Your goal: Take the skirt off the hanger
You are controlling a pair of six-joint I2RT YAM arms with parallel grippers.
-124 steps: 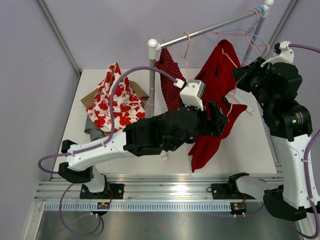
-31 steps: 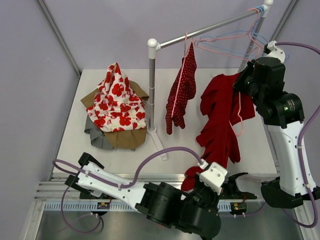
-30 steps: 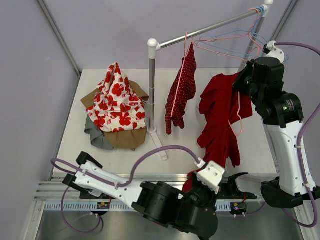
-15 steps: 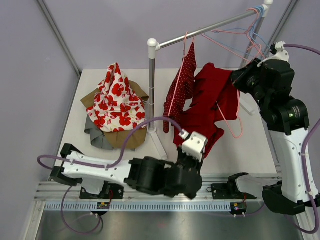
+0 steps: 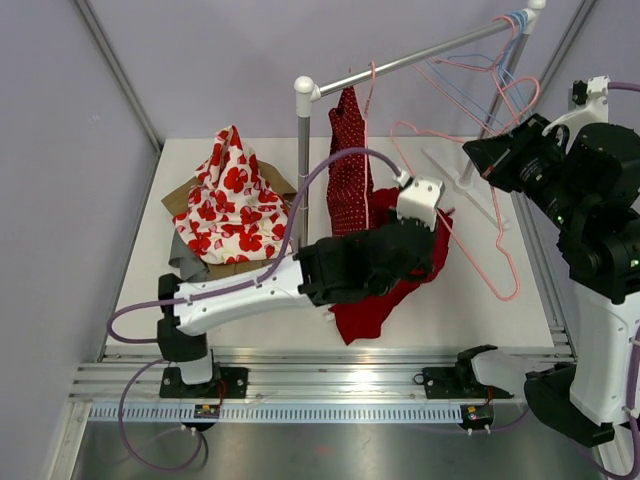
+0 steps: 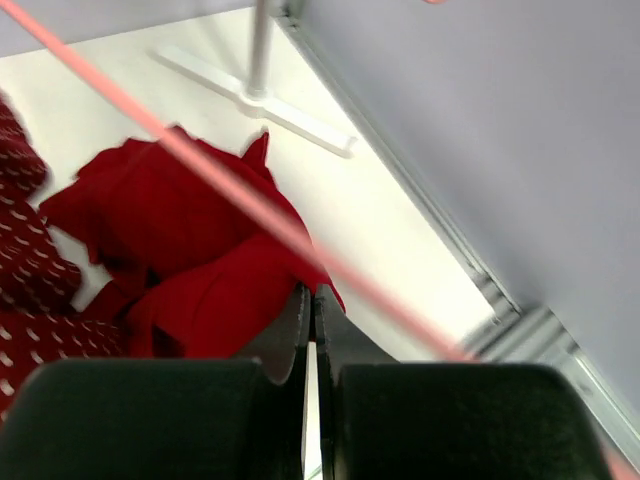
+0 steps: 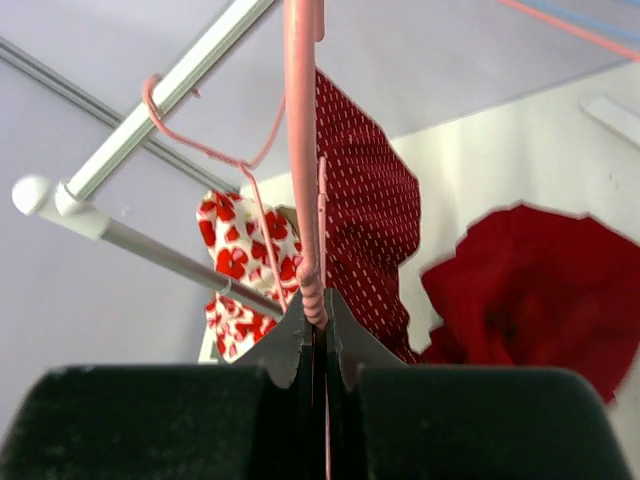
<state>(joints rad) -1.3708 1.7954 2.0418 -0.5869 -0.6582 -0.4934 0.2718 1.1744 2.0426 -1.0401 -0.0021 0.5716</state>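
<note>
The red skirt hangs from my left gripper over the table, off the hanger. It also shows in the left wrist view and the right wrist view. My left gripper is shut, and a fold of the skirt runs up to its tips. The pink wire hanger hangs bare to the right of the skirt, and it crosses the left wrist view as a blurred pink line. My right gripper is shut on the hanger's twisted neck.
A dark red dotted garment hangs on another pink hanger from the rail. The rack's post stands mid-table. A pile of floral and brown cloth lies at the left. Several empty hangers crowd the rail's right end.
My left arm has swung from the near edge out over the table with the skirt. The skirt has come off the hanger, which my right gripper still holds.
</note>
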